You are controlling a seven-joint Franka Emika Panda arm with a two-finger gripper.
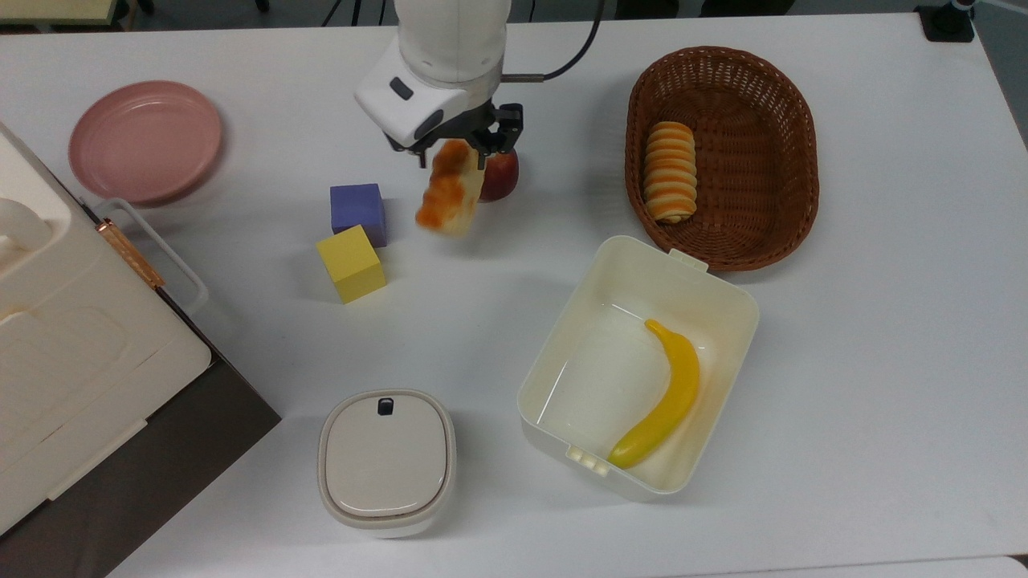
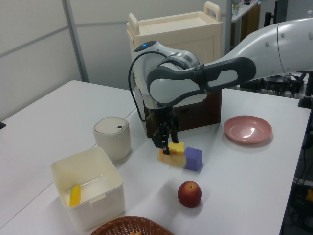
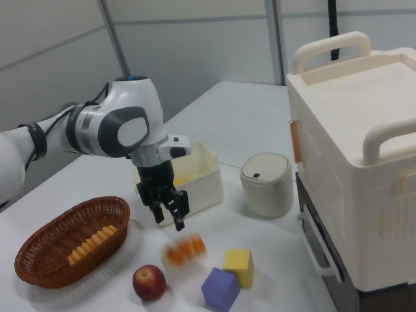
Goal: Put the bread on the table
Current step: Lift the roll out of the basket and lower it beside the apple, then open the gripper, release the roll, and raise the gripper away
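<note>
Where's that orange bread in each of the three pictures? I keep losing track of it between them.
Top view: the bread is upper middle, just below the hand, between the purple cube and the apple.
Left view: centre, beside the purple cube, above the apple.
Right view: low centre, under the hand, between the apple and the cubes.
Shared landmark: the apple.
</note>
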